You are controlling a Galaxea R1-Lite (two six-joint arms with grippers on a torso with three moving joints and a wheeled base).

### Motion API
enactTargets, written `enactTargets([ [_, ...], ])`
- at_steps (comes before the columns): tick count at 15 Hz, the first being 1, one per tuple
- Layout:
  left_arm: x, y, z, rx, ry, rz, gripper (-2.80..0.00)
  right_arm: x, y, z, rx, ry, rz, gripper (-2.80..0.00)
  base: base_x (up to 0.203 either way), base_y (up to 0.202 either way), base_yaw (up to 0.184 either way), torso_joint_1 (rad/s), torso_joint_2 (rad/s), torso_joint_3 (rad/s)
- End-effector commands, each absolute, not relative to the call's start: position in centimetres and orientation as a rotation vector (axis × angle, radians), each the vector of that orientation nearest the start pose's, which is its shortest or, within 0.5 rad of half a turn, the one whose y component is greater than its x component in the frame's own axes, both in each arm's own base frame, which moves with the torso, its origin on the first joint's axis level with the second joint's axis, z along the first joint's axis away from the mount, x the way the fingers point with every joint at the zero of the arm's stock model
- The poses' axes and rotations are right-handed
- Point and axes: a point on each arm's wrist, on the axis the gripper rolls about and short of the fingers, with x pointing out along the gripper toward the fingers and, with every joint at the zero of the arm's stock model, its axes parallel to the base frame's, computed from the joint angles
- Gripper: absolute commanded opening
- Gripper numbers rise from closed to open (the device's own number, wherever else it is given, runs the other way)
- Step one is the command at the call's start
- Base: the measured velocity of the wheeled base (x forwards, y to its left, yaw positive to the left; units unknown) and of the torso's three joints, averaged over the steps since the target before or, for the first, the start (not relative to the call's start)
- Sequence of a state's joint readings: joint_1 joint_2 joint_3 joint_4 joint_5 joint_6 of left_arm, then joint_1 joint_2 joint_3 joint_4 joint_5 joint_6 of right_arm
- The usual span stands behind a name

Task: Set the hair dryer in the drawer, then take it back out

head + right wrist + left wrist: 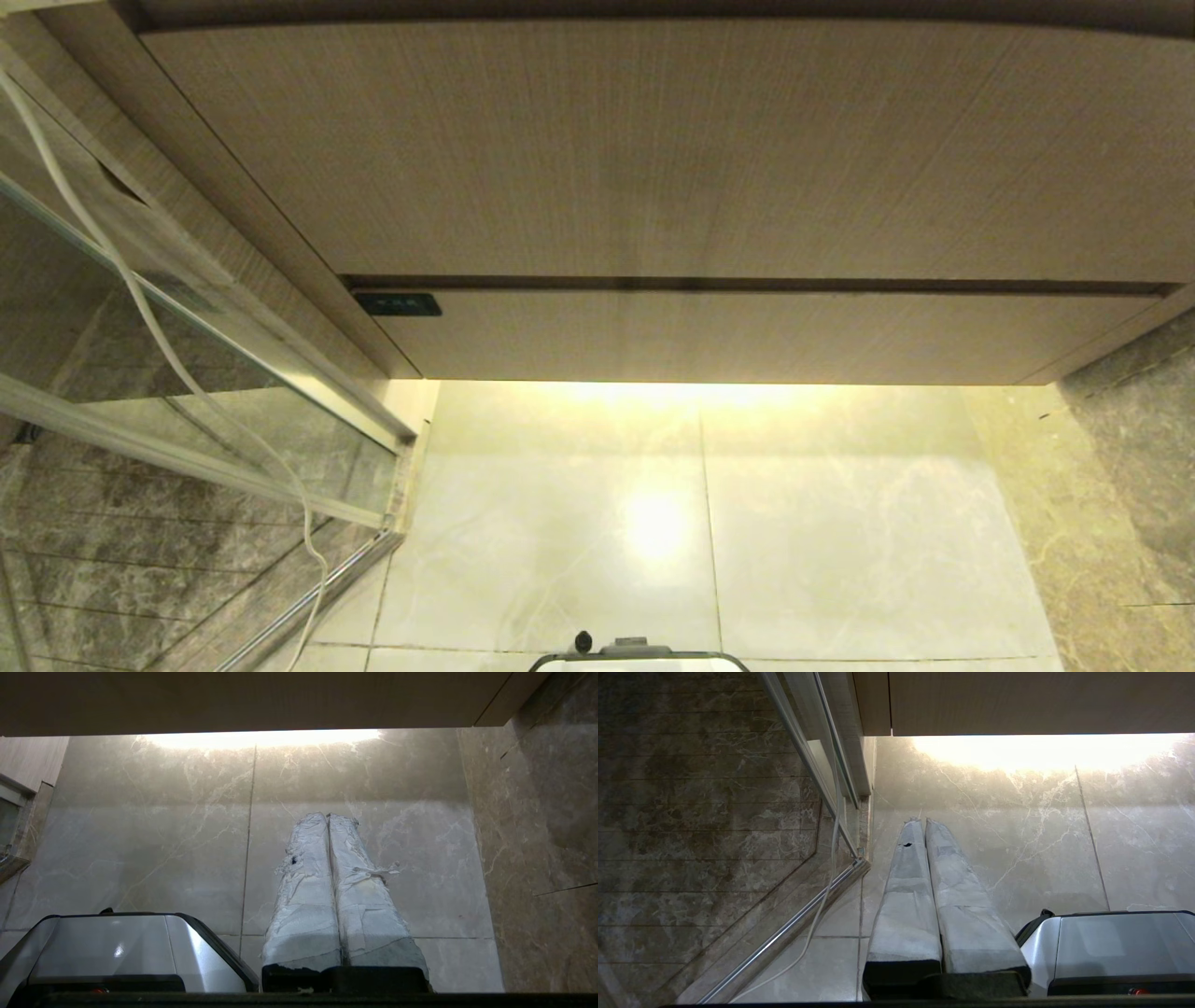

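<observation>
The drawer is the wide, shallow wood-grain front under the taller panel, and it stands closed. Its underside also shows in the wrist views, drawer and drawer. The hair dryer is out of view. My left gripper is shut with nothing between its taped fingers, hanging low over the pale floor beside my base. My right gripper is shut and empty too, over the floor on the other side of the base. Neither arm appears in the head view.
A taller wood-grain panel sits above the drawer. A glass shower partition with a metal rail and a hanging white cord stands at the left. A dark marble wall closes the right. My base is at the bottom.
</observation>
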State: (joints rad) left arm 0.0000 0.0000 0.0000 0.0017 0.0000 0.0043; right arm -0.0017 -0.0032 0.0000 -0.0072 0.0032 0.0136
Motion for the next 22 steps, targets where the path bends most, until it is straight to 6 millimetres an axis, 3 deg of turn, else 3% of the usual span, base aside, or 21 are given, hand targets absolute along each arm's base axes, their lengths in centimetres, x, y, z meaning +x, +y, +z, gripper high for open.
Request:
enactTargets([
  [1, -2.27, 0.00, 7.49, 0.005, 0.003, 0.000, -2.80, -2.28, 0.01, 7.53, 0.012, -0.008, 0.002, -2.80, 0.000, 0.000, 0.000, 0.000, 0.00, 0.000],
  [22, -2.28, 0.00, 7.49, 0.005, 0.002, 0.000, -2.80, -2.29, 0.01, 7.58, 0.014, -0.009, 0.002, -2.80, 0.000, 0.000, 0.000, 0.000, 0.00, 0.000],
])
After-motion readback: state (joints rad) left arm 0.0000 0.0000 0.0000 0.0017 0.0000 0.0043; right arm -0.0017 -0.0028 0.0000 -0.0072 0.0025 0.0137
